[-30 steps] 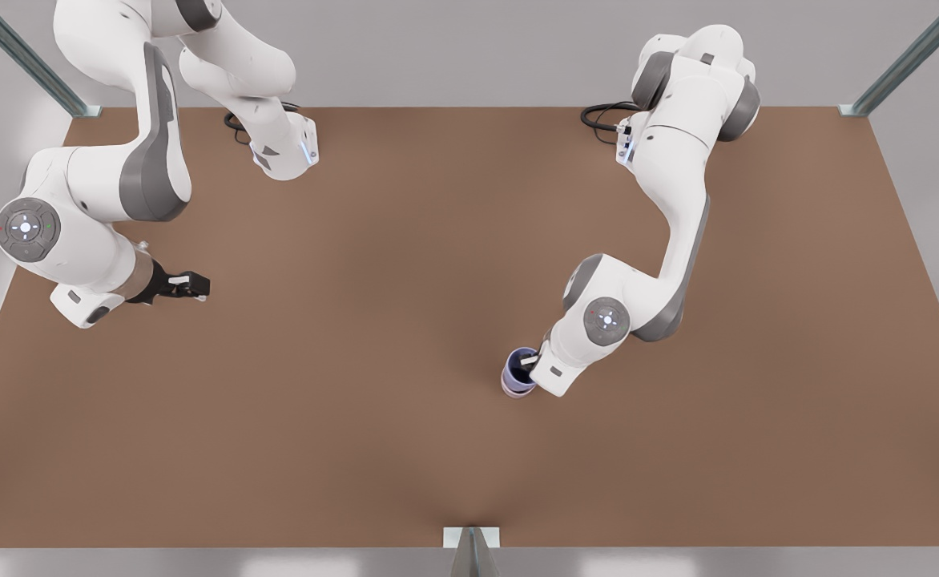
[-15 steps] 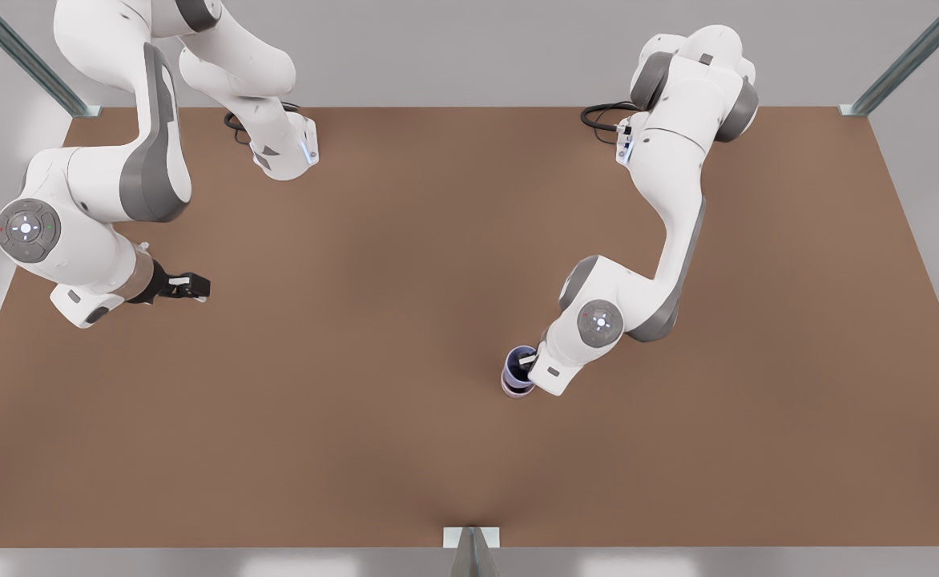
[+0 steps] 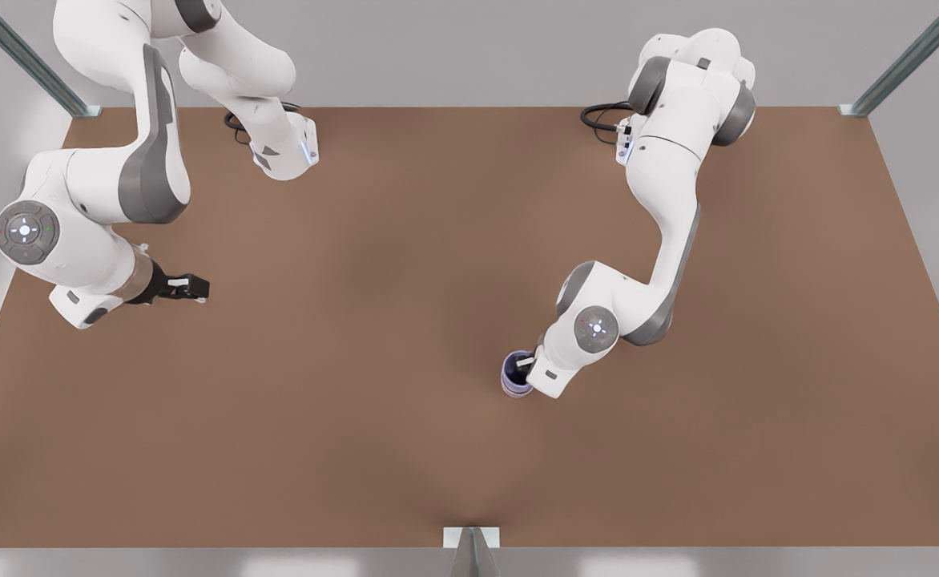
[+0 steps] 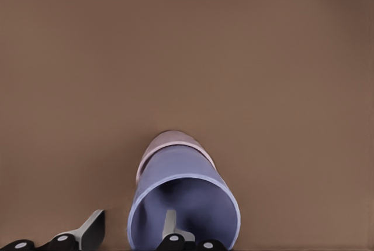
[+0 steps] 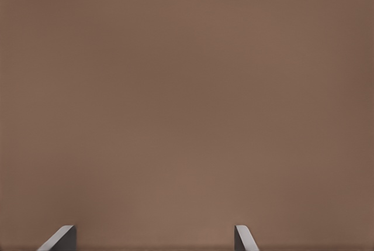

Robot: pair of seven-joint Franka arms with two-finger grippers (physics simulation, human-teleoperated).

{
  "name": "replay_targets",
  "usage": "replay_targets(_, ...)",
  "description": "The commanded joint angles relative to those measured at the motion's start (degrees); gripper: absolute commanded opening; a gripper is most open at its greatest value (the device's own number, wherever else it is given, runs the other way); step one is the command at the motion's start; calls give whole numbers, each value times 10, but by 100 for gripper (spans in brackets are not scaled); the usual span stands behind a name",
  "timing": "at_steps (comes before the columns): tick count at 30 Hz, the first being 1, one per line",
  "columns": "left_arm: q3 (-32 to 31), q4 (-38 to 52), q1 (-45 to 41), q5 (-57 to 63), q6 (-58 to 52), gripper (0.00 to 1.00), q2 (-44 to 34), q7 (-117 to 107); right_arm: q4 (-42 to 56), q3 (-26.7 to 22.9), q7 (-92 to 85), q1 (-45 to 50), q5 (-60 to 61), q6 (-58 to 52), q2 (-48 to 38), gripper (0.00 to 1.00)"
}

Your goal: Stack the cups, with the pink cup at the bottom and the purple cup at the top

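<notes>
The left gripper [image 4: 131, 233] is straddling the wall of the purple cup [image 4: 184, 195], its fingers spread a little apart; that cup is nesting in the pink cup [image 4: 169, 141]. The right gripper [image 5: 155, 239] is waiting wide open at nine o'clock on the table [image 3: 373, 336].

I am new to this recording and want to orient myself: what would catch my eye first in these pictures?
First the purple cup, nested in the pink cup on the brown table, toward the front view's right. The left gripper straddles the purple cup's wall, one finger inside and one outside with a gap beside it, so it looks open. At the front view's left, the right gripper waits open over bare table.
</notes>
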Motion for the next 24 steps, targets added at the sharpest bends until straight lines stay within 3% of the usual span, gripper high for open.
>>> replay_targets(1, 0, 0, 0, 5, -2, 72, -1, -13, 0, 0, 4, 0, 0, 0, -1, 100)
replay_targets(4, 0, 0, 1, 4, -2, 73, -1, -13, 0, 1, 4, 0, 0, 0, -1, 100)
replay_targets(5, 0, 0, 1, 5, -2, 79, -1, -13, 0, 1, 4, 0, 0, 0, -1, 100)
replay_targets(6, 0, 0, 2, 4, -3, 100, -1, -8, 0, 0, 4, 1, 0, 0, -1, 100)
replay_targets(11, 0, 0, 1, 1, -40, 100, -32, -12, 0, 0, 4, 1, 0, 0, -1, 100)
replay_targets(13, 9, 21, 16, 4, -166, 100, -75, 5, 0, 1, 4, 1, 0, 0, -1, 100)
replay_targets(15, 11, 22, 95, 41, -284, 100, -165, 246, 0, 1, 4, 1, 0, 0, -1, 100)
replay_targets(17, 11, 22, 124, 107, -347, 100, -203, 381, 0, 1, 4, 1, 0, 0, -1, 100)
replay_targets(19, 35, -52, 131, 109, -337, 100, -290, 378, 0, 0, 4, 1, 0, 0, -1, 100)
replay_targets(24, 47, -55, 131, 104, -338, 100, -292, 382, 0, 1, 4, 1, 0, 0, -1, 100)
